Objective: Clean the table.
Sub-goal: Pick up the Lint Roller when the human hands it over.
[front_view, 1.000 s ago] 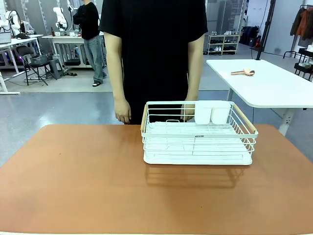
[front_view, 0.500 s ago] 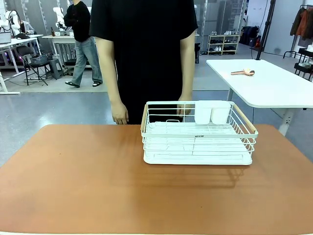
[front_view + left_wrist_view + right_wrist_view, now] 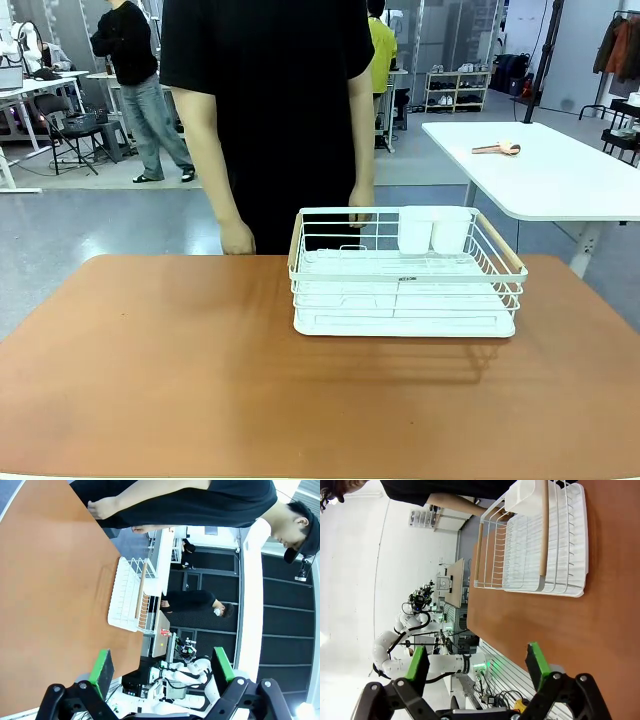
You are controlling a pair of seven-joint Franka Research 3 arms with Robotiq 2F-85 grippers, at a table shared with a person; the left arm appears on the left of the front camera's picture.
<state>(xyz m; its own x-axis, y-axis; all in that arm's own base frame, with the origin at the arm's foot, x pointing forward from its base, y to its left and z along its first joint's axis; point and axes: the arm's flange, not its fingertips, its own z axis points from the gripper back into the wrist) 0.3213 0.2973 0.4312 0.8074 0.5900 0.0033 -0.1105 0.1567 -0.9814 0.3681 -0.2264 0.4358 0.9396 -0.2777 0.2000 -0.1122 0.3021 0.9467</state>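
Note:
The terracotta table [image 3: 180, 360] spreads across the front view, bare apart from a white wire rack [image 3: 405, 275] with wooden handles at its right middle. Two white cups [image 3: 432, 230] sit in the rack's far right corner. A person in black stands at the far edge, one hand [image 3: 237, 238] at the table's rim, the other [image 3: 360, 217] by the rack's back. In the left wrist view my left gripper [image 3: 162, 667] is open over the table [image 3: 50, 595], far from the rack [image 3: 131, 597]. My right gripper [image 3: 477, 662] is open too, above the table [image 3: 560, 625] near the rack [image 3: 540, 545].
A white-topped table [image 3: 545, 165] stands at the back right with a small wooden item [image 3: 497, 148] on it. Other people walk in the background. The terracotta top's left half and front are bare.
The person at the far edge has shifted to the left; both hands moved left along the table's rim. The rack and grippers are unchanged.

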